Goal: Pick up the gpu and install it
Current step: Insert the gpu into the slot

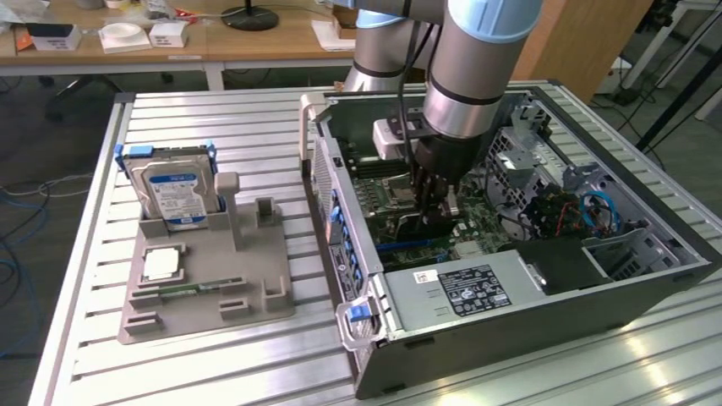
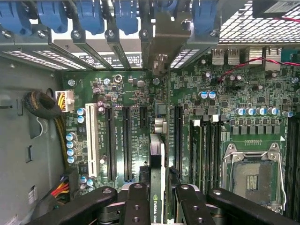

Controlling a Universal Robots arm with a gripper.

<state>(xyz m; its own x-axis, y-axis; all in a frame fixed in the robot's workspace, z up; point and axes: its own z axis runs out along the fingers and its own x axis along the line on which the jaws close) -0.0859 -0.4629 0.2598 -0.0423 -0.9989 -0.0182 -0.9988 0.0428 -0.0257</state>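
Gripper (image 1: 432, 211) pinching the gpu (image 1: 423, 230) inside the open computer case (image 1: 631, 296)

In the wrist view the two black fingers (image 2: 136, 201) are clamping the gpu (image 2: 157, 159) from both sides. The card is standing on edge between the jaws, over the green motherboard (image 2: 234, 117) and pointing toward the rear slot brackets. A green logo sticker on the card is showing the letters "NVIDIA". The white label (image 1: 474, 288) on the power supply and the blue-white label on the hard drive (image 1: 175, 190), which is standing in a grey holder outside the case, are carrying print too small to read.
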